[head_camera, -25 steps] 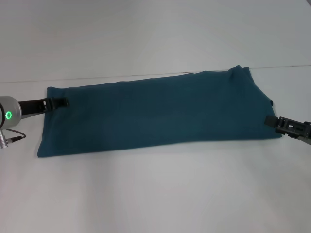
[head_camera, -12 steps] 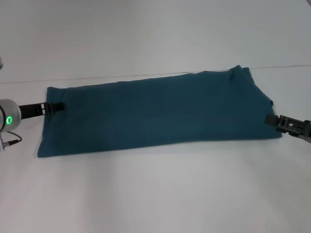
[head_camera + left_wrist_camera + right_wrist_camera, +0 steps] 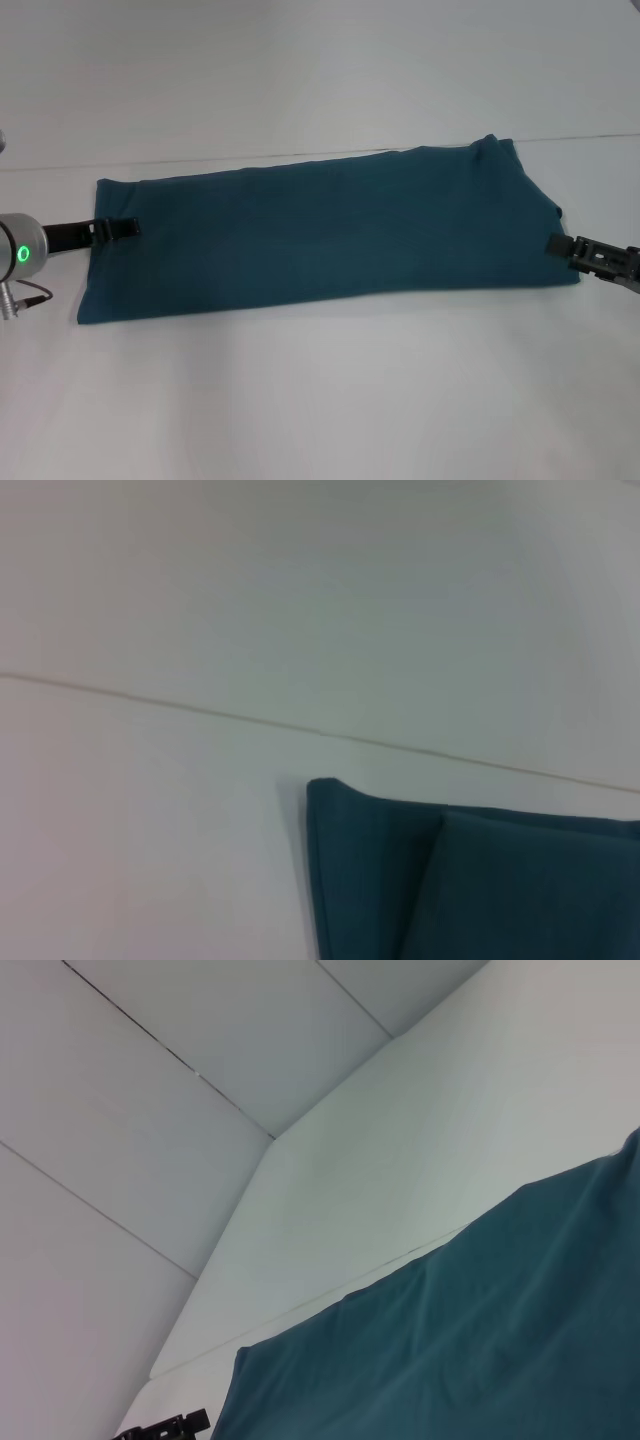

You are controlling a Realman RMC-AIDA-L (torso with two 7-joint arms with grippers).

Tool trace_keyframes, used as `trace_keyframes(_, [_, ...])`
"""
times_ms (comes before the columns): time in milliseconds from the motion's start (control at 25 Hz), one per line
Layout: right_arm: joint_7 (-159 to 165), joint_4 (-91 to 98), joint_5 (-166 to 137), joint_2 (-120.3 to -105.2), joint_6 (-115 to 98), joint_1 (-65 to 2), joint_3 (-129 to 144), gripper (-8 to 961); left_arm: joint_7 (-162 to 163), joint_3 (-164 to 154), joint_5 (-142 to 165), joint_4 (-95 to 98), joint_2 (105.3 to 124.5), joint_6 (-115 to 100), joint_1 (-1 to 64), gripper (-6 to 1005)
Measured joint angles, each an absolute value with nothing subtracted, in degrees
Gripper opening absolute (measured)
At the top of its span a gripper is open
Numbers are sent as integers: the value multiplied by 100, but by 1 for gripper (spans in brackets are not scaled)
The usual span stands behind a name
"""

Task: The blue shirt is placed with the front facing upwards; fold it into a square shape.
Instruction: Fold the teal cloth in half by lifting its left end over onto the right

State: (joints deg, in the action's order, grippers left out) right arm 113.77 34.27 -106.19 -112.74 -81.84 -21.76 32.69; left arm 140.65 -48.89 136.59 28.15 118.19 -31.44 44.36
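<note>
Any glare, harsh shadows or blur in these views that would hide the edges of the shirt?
Head view: soft even light, no glare, only a thin shadow under the blue shirt; edges read cleanly against the white table, with the left tool and right tool at its ends. Left wrist view: slightly soft, the folded corner still distinct. Right wrist view: steeply tilted, cloth edge clear.

The blue shirt (image 3: 320, 235) lies as a long flat band across the middle of the white tabletop (image 3: 320, 400), low enough to pass over. Open surface runs broadly in front of it and behind it well past the seam line. The left end effector (image 3: 125, 227) sits on its left edge, the right end effector (image 3: 553, 245) at its right edge, narrowing both ends.
</note>
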Motion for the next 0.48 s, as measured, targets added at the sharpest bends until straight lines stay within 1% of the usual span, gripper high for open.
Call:
trace_keyframes(240, [11403,3421,-10624,-11277,-8181,-2180,3269,950,14578,-4886,13667,2786,11762,-3134,4441,837])
trace_keyframes(480, [11396,3397,-10626,-11277,-8172,-2180,3272,949,14285,-5023,13674,2745,11794,-2926,4447,838])
